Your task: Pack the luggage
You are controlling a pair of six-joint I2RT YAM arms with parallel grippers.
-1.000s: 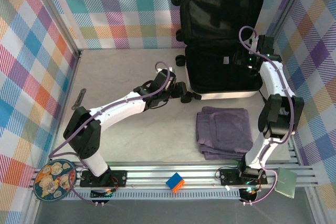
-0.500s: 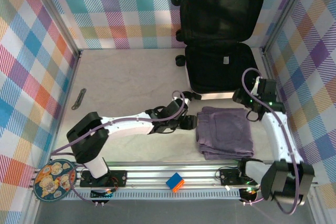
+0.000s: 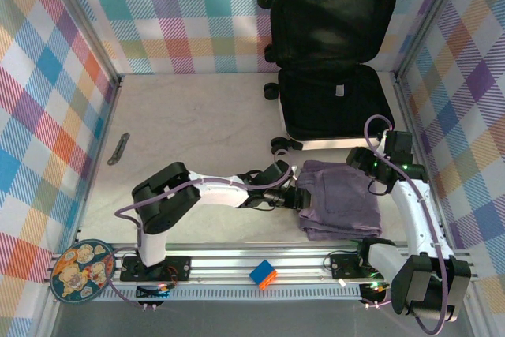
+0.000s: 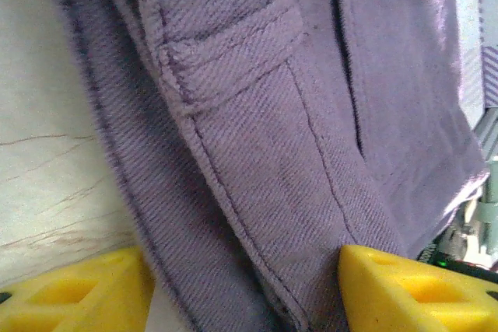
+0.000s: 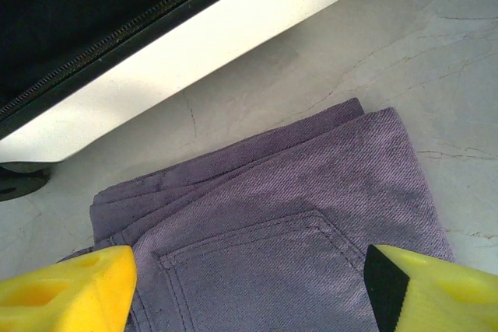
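Plaid walls close in a pale, marbled table. Luggage lies open at 12 to 1 o'clock on that table, near the back wall. One black-lined half lies flat and the other stands up behind it toward 12. Each shell's long axis runs 9 to 3, with the wheels at the 9 o'clock end and the hinge line running the same way. A small white tag sits on the lining, too small to read.

Jeans, purple and folded, lie just at 6 o'clock of the white shell, apart from it.

At the jeans' 9 o'clock edge is the left gripper. Its jaws are spread, and the wrist view shows the yellow fingers on either side of the folded seam.

Over the jeans' 1 o'clock corner is the right gripper. Its jaws also stand wide, pinching nothing.

A pictured round disc rests at 8 o'clock. A green card lies at 4, a blue-and-orange cube at 6, and a dark strip at 9.
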